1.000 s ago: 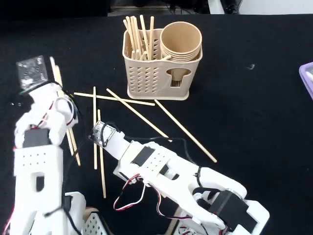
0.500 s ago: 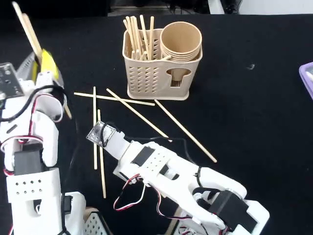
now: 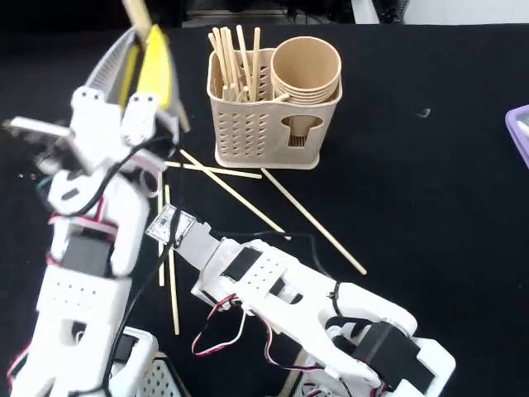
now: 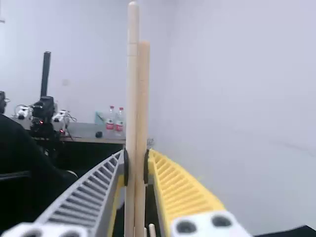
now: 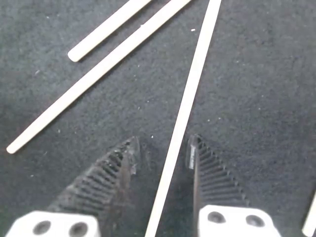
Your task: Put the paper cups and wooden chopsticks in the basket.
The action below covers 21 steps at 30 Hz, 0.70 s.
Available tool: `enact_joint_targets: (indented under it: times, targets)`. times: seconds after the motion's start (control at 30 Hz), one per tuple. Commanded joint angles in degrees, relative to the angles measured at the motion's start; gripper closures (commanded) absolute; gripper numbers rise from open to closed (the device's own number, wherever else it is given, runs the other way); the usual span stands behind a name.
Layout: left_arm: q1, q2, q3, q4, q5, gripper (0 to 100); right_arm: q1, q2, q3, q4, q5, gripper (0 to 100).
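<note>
1. The left claw [image 3: 142, 41], at the frame's upper left, is clamped on a pair of chopsticks [image 4: 137, 98], raised beside the basket [image 3: 256, 132].
2. The right claw [image 5: 163, 143] stands open astride one chopstick [image 5: 188, 94] on the tabletop [image 3: 430, 207].
3. Paper cups [image 3: 306, 66] sit stacked in the basket.

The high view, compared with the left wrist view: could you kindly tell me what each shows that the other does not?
The high view gives the beige perforated plastic basket holding a stack of tan paper cups and upright chopsticks, plus loose wooden chopsticks on the black table. The left wrist view gives a white wall and a desk with bottles behind. Both show the left gripper shut on a pair of pale wooden chopsticks.
</note>
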Motion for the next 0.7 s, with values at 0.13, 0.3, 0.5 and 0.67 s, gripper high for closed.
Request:
enact_joint_targets:
  times: [0.13, 0.3, 0.5, 0.67]
  targets:
    - [1.9, 19.4, -21.0, -1.4, -0.5, 97, -1.0, -2.8, -0.4, -1.1, 0.4, 83.2]
    - [1.9, 26.6, -28.4, -1.4, -0.2, 97, -1.0, -2.8, -0.3, -1.1, 0.4, 83.2]
    - [2.0, 31.6, -32.0, -1.7, -0.1, 97, -1.0, -2.8, -0.3, -1.0, 0.4, 83.2]
    - [2.0, 36.0, -33.9, -1.7, -0.1, 97, -1.0, -2.8, -0.3, -1.0, 0.4, 83.2]
